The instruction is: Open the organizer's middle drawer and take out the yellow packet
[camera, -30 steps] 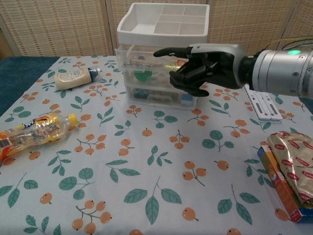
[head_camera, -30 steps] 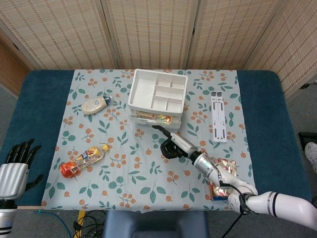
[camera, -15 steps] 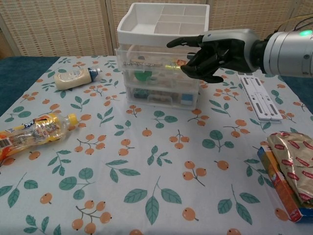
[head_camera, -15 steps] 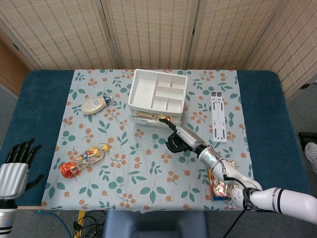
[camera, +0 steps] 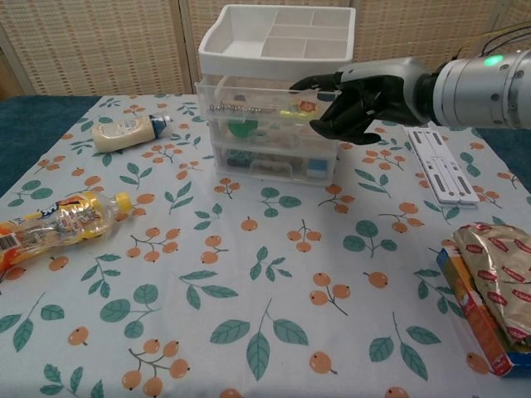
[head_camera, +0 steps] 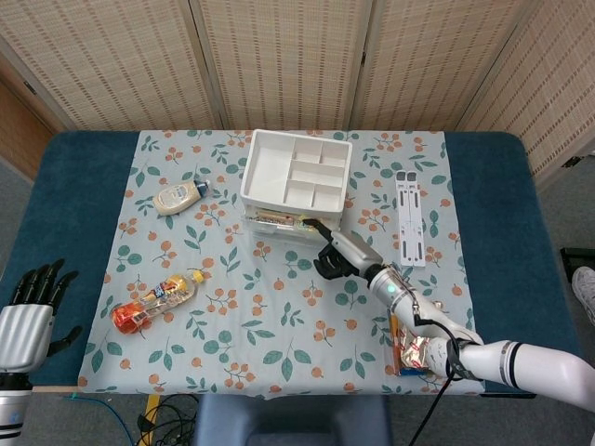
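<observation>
Nothing is done yet — the organizer (camera: 274, 99) has all drawers shut, and the yellow packet (camera: 292, 110) sits inside the middle drawer (camera: 270, 124), just ahead of your right hand (camera: 358, 98). That hand holds nothing: one finger points forward, the rest curl in. Below it the cloth lies bare — room to draw back; the snack packs (camera: 489, 286) lie well behind. Your left hand (head_camera: 30, 302) idles, spread.

The organizer (camera: 274, 99) is glossy clear and white plastic, on a matt printed tablecloth (camera: 249, 274) over blue fabric.
</observation>
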{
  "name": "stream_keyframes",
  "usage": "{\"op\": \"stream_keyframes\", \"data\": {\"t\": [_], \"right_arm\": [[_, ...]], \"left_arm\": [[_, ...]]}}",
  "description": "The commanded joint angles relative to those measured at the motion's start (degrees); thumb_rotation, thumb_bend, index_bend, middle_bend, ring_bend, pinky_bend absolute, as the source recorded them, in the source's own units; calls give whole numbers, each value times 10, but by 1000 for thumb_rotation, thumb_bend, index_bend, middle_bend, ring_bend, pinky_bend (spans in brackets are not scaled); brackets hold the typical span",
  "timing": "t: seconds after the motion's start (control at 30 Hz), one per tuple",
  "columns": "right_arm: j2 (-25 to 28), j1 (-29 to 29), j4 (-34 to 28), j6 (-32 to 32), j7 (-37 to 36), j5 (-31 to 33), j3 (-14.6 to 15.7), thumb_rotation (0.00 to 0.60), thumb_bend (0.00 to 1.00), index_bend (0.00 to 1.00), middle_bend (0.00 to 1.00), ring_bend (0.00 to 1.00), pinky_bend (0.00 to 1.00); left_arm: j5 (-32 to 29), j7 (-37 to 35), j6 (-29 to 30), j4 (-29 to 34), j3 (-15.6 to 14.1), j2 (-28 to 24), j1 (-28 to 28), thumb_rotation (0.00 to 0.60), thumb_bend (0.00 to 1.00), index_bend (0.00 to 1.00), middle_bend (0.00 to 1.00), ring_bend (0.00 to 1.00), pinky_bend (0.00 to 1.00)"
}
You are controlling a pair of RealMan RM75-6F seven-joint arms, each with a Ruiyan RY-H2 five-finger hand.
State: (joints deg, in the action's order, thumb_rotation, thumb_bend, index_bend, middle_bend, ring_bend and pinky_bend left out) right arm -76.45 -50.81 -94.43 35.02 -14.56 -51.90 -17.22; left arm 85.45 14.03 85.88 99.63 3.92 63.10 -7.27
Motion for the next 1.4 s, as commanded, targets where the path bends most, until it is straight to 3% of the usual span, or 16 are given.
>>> {"op": "stream_keyframes", "data": {"t": [0.03,0.57,1.13,1.4], "right_arm": [[4,1,-7,3,2,0,2,600,579,125,859,853,873],[41,30,-67,-9,-37,-54,6,600,581,208,873,875,876],[117,84,-138,-32,-135,-173,11,600,593,223,878,875,876],[147,105,-156,-2,-175,-230,8,600,594,223,878,875,876]], "left_arm": [[0,0,0,0,0,0,0,600,167,159,71,76,91],[0,8,-3,3,-1,3,-2,600,167,159,70,76,91],[2,13,-2,6,-1,3,-3,600,168,159,70,76,91],[2,16,-2,8,-1,3,-4,600,168,159,70,76,91]]}}
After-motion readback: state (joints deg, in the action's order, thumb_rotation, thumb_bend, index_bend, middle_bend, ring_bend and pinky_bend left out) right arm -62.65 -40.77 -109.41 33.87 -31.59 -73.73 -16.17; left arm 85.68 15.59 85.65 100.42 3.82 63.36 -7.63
